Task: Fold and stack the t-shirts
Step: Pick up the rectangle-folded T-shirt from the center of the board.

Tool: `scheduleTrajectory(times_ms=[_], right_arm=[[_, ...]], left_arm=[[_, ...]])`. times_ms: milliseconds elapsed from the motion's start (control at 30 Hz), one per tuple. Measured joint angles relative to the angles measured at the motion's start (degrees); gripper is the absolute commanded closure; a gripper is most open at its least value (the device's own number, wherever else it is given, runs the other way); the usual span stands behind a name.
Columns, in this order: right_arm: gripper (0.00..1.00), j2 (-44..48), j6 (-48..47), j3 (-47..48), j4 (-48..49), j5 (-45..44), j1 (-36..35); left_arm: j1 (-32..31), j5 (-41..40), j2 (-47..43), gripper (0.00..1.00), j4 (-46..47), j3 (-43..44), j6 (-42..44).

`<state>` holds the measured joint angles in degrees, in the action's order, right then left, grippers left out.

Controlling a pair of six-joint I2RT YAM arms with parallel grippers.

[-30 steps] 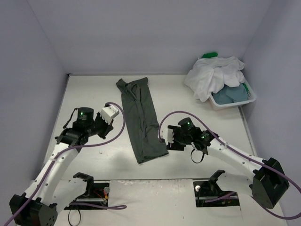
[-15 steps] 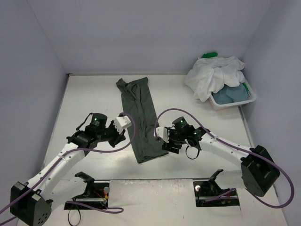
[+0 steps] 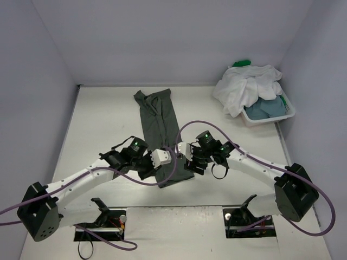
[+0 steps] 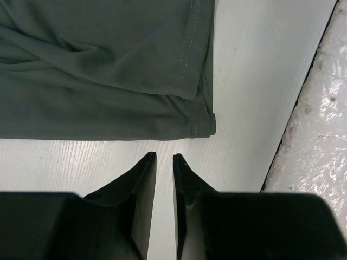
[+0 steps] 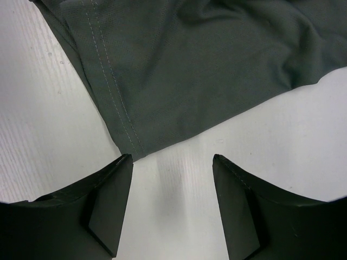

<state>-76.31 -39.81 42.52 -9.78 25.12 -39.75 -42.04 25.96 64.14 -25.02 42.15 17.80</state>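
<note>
A dark grey t-shirt (image 3: 160,119) lies folded lengthwise into a long strip down the middle of the table. My left gripper (image 3: 154,171) sits low on the table beside the strip's near-left corner. Its jaws (image 4: 164,157) are a narrow slit apart, with only bare table between them and the shirt's edge (image 4: 108,65) just ahead. My right gripper (image 3: 189,168) is at the near-right corner, open wide (image 5: 172,158). Its left fingertip nearly touches the stitched hem corner (image 5: 130,149), and nothing is held. White (image 3: 246,89), green (image 3: 241,63) and blue-grey (image 3: 265,107) t-shirts are heaped in the basket.
The white slotted basket (image 3: 260,121) stands at the back right against the wall. Purple cables loop over both arms. The table's near edge (image 4: 293,124) runs close to the shirt's bottom hem. Walls enclose the table on three sides.
My left arm swung right from the left side to the shirt's near-left corner, and its jaws parted slightly. My right gripper slid left to the near-right corner, staying open.
</note>
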Motion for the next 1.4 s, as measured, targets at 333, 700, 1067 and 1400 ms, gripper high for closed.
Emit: scheduleTrajectory(times_ms=[333,700,1067,1400], right_arm=[[0.43,-0.2,2.2,0.1,0.0,-0.5,0.0],[0.42,1.7,5.7,0.1,1.9,-1.1,0.0],[0.42,0.3,6.1,0.4,0.6,-2.4,-0.9],[0.37,-5.6,0.8,4.9,-1.7,-11.7,-18.2]], left_arm=[[4.3,-7.4,3.6,0.86,-6.9,23.0,8.0],[16.7,-5.2,-0.5,0.90,-6.4,20.5,0.0],[17.3,2.5,-11.7,0.98,-0.5,2.3,-9.7],[15.6,2.4,-13.9,1.00,1.7,-4.8,-9.3]])
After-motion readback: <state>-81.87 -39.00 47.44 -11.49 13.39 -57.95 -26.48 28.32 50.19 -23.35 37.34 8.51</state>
